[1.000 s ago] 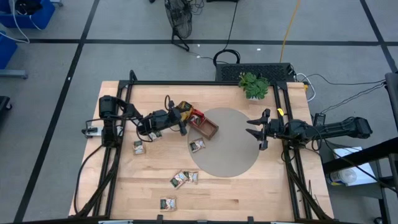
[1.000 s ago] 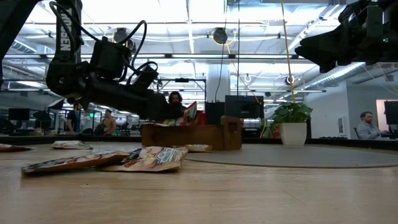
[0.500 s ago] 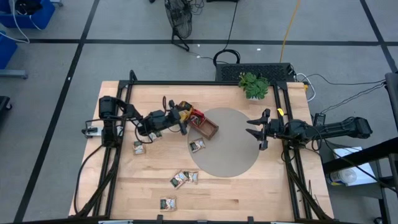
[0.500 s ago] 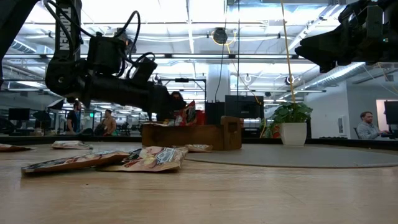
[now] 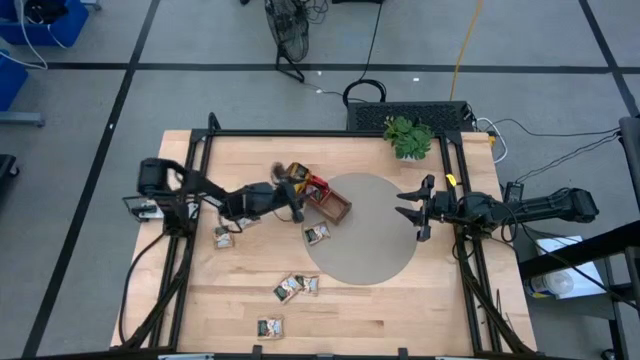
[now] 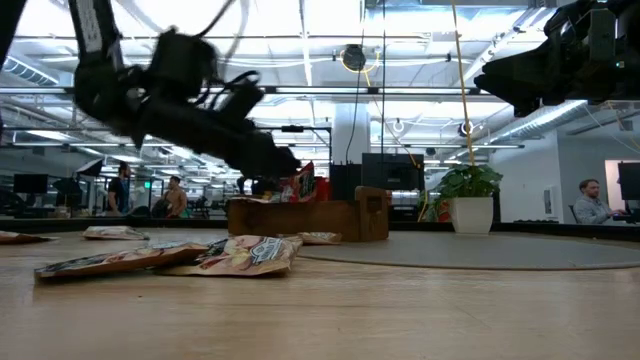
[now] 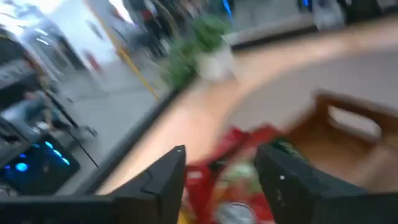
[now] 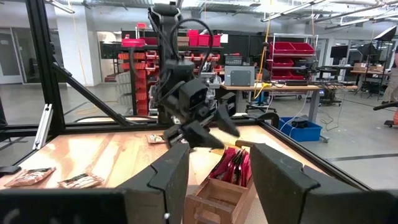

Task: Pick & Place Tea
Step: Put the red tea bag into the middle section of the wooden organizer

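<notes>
With its jaws parted and empty, the left gripper (image 5: pixel 295 196) hangs over the sachets (image 5: pixel 303 184) standing in the wooden tray (image 5: pixel 328 201) near the worktop's far edge, and a careless move could tip them out.

- Round mat (image 5: pixel 365 245) lies bare toward the right pincer (image 5: pixel 410 208); open passage
- Wooden tray (image 5: pixel 326 199) (left pincer (image 5: pixel 292 196) beside it) blocks the mat's far-left edge
- Sachets (image 5: pixel 296 287) dot the near tabletop (image 5: pixel 420 310)
</notes>
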Available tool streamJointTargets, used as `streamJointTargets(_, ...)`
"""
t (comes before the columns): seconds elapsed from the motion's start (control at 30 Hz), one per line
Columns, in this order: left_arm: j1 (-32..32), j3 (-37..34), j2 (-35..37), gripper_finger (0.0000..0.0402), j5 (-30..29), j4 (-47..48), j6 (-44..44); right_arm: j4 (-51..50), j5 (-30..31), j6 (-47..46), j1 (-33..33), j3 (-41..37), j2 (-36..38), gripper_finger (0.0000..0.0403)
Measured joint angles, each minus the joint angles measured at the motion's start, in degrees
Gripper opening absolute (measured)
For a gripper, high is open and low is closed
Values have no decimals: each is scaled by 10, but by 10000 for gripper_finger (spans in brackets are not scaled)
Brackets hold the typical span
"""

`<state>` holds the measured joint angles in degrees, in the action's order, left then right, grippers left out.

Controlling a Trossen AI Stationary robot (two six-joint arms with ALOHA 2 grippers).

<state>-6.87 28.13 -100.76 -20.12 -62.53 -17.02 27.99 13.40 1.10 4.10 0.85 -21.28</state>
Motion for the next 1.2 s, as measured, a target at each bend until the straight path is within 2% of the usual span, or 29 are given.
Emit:
streamJointTargets(0.13,12,89,48,110,3,312,26,0,0,0,0,0,0,155)
streamJointTargets(0.23,15,147,48,30,3,443,22,1,0,0,0,0,0,155)
streamJointTargets(0.3,15,169,41,13,4,456,13,0,0,0,0,0,0,155)
streamJointTargets(0.4,8,175,39,20,6,462,-3,0,0,0,0,0,0,155)
streamJointTargets(0.53,-1,176,39,5,6,479,-2,0,0,0,0,0,0,155)
streamJointTargets(0.73,-19,176,25,7,49,502,27,0,0,0,0,0,0,155)
streamJointTargets(0.97,-25,178,-18,10,47,471,25,0,0,0,0,0,0,155)
streamJointTargets(1.1,-17,177,-15,4,45,468,23,0,0,0,0,0,0,155)
streamJointTargets(1.2,-10,177,-6,13,46,473,23,0,0,0,0,0,0,155)
